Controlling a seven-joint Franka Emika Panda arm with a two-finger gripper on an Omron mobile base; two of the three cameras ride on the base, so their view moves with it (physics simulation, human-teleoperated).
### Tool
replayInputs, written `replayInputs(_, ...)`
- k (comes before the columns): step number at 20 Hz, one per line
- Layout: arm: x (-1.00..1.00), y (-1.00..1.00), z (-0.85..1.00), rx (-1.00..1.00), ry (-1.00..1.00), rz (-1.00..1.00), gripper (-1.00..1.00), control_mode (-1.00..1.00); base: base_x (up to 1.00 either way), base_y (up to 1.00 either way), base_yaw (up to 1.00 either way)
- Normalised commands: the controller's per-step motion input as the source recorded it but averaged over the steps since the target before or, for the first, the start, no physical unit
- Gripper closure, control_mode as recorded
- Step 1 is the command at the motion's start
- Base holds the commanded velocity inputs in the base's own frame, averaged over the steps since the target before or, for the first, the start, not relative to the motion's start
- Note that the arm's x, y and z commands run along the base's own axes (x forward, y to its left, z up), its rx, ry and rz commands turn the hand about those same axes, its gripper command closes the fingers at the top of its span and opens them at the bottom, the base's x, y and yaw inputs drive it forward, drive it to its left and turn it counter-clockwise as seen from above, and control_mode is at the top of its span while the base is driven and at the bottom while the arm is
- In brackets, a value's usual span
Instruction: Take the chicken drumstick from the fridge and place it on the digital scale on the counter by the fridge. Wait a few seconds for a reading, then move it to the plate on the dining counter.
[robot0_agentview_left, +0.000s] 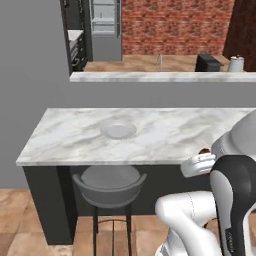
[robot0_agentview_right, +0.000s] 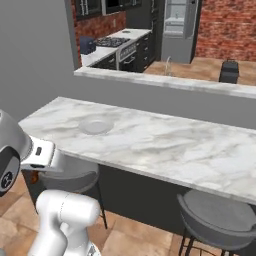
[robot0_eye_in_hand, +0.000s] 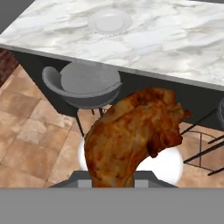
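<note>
My gripper (robot0_eye_in_hand: 113, 183) is pinched on the chicken drumstick (robot0_eye_in_hand: 133, 136), which rises up large in the hand view with its meaty, browned end uppermost and its lower part running down between my fingers. In the left base view a small brown bit of the drumstick (robot0_agentview_left: 204, 150) peeks out just past my white hand, near the front edge of the dining counter (robot0_agentview_left: 75, 137). I hold it in the air on the near side of that counter, above the level of the marble top. Beneath the counter's edge stands a round grey stool (robot0_eye_in_hand: 85, 83) on the brown tiled floor. The plate (robot0_eye_in_hand: 109, 22) sits on the marble top, well apart from the drumstick.
</note>
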Motion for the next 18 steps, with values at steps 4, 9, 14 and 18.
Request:
replayInputs(4,0.00,0.00,0.00,0.00,0.00,0.00,1.00,1.00,0.42,0.19,0.00)
replayInputs(9,0.00,0.00,0.00,0.00,0.00,0.00,1.00,1.00,0.53,0.15,-0.03)
replayInputs(14,0.00,0.00,0.00,0.00,0.00,0.00,1.00,1.00,0.62,0.25,-0.06)
replayInputs(18,0.00,0.00,0.00,0.00,0.00,0.00,1.00,1.00,0.83,0.47,-0.10)
